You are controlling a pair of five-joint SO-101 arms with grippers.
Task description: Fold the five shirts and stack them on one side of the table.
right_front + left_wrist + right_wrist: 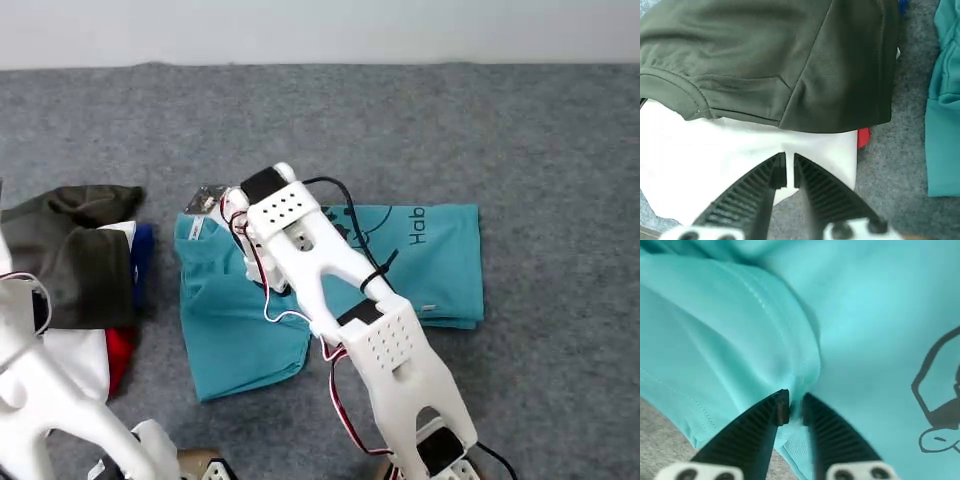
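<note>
A teal shirt (440, 270) lies partly folded in the middle of the grey table, printed side up. My right arm (330, 280) stretches over it to its collar end. The right gripper (794, 410) is slightly open at a raised fold of the teal shirt (865, 315). At the table's left edge is a pile: a dark olive shirt (70, 240) on top, then a white shirt (75, 360), with blue (143, 260) and red (120, 355) edges showing. My left gripper (789, 172) hangs shut just above the white shirt (715, 165), below the olive shirt (790, 60), holding nothing.
The left arm (40, 400) stands at the front left corner beside the pile. Bare grey table (500, 130) extends behind and to the right of the teal shirt. The teal shirt's edge (945, 125) lies a short gap away from the pile.
</note>
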